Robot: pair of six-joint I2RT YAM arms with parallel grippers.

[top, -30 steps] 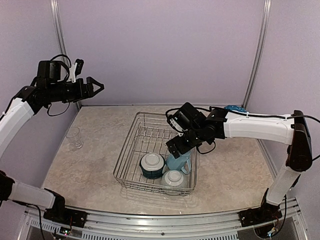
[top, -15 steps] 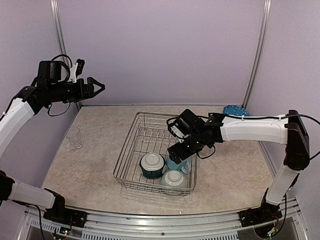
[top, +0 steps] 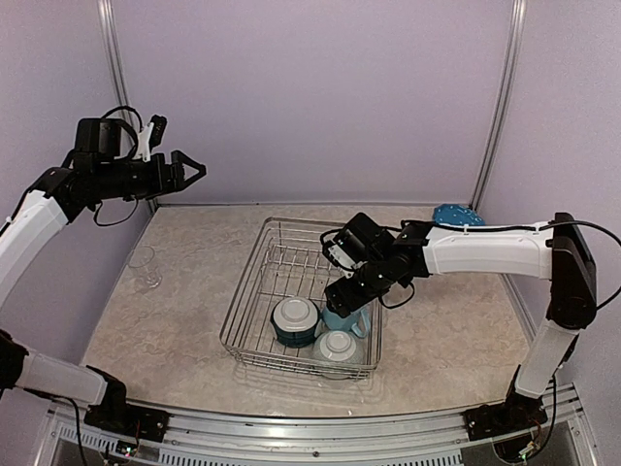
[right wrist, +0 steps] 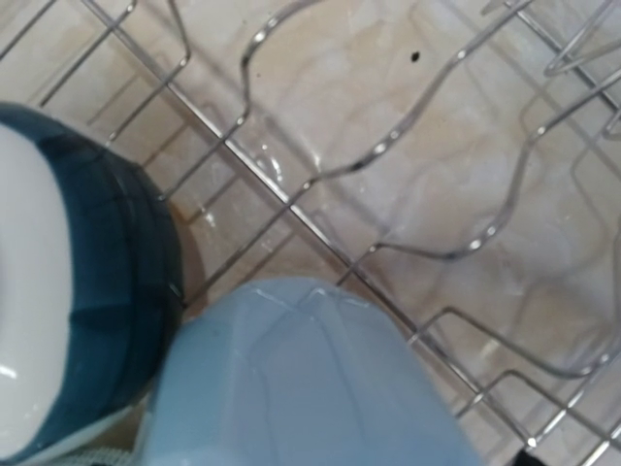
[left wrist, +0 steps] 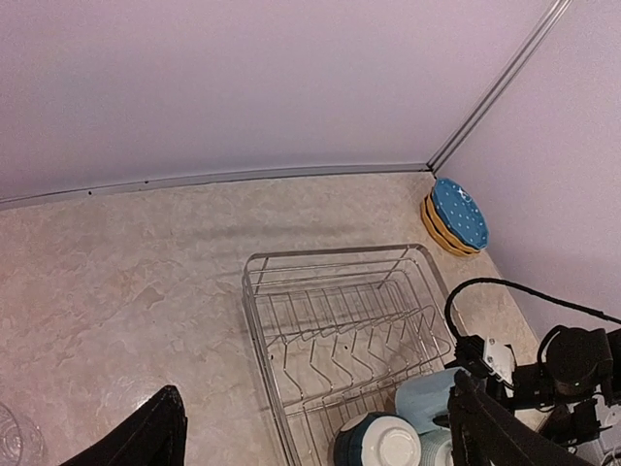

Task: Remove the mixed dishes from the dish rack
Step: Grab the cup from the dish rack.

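Silver wire makes up the dish rack (top: 254,291), which sits in the middle of the counter (top: 175,330). Three dishes crowd the rack's near end: a teal bowl (top: 295,321) with a white inside, a pale bowl (top: 337,347) just beside it toward the near edge, and a light blue mug (top: 347,317) touching both. The far end of the rack holds only its divider prongs.

Compared with a second ago, the right arm has dropped and drawn in a little, so the right fingers (top: 342,297) now sit right over the mug's top. The right wrist view is filled by the mug's pale blue side (right wrist: 310,383), with the teal bowl (right wrist: 87,291) against it. Its own fingers do not show there, and I cannot tell whether they have closed on the mug or merely straddle it.

The left arm has barely shifted. The left fingers (top: 192,171) hang high over the far left corner, spread wide and holding nothing.

Nothing else has moved. The clear glass (top: 144,267) stands upright near the left edge. The blue plate (left wrist: 459,213) lies on the yellow-orange plates (left wrist: 439,229) in the far right corner.
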